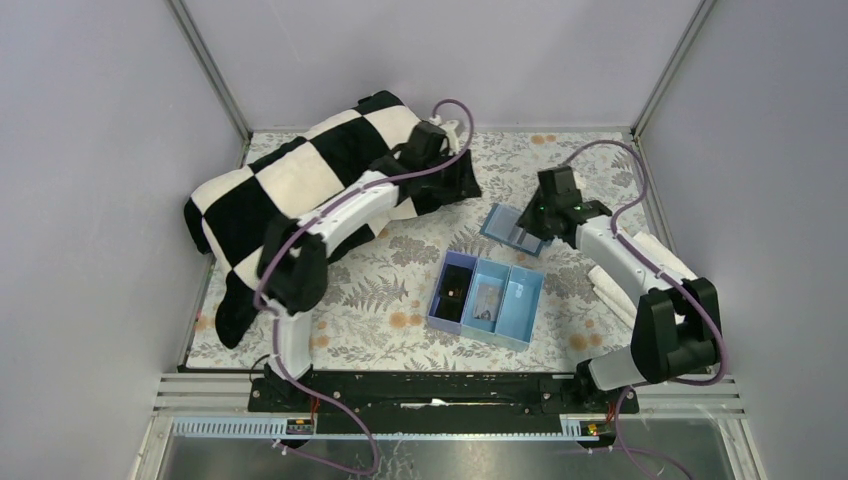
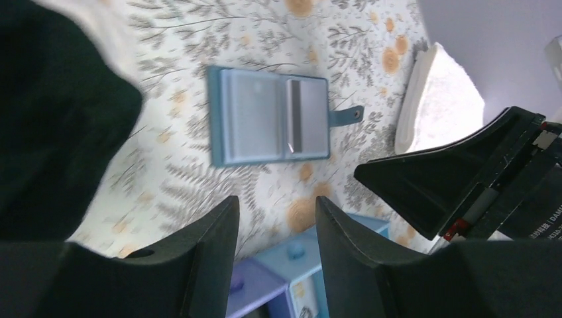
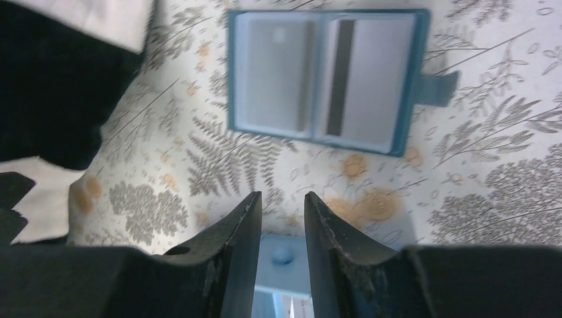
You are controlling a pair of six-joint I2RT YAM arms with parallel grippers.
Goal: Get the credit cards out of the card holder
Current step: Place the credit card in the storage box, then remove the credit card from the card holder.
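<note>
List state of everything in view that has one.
card holder, open, lying flat, strap unfastened.
credit cards, two, both seated in pockets, one per panel.
left gripper, open, empty.
right gripper, open, empty.
tray, small items in two compartments, third looks bare.
checkered cloth, bunched up.
</note>
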